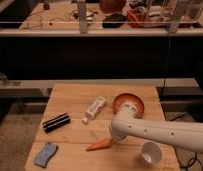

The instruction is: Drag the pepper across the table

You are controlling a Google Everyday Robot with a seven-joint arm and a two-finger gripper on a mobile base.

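The pepper (98, 145), slim and orange-red, lies near the front of the wooden table (75, 95), its tapered tip pointing left. Its thicker right end disappears under my gripper (112, 139), which is shut on it low over the tabletop. My white arm reaches in from the right edge of the view and covers most of the gripper.
An orange bowl (129, 104) sits just behind my arm. A white bottle (95, 108) lies mid-table, a black block (56, 122) to the left, a blue sponge (45, 154) at the front left corner, a white cup (150, 153) at the front right. A cluttered workbench (95, 20) runs behind.
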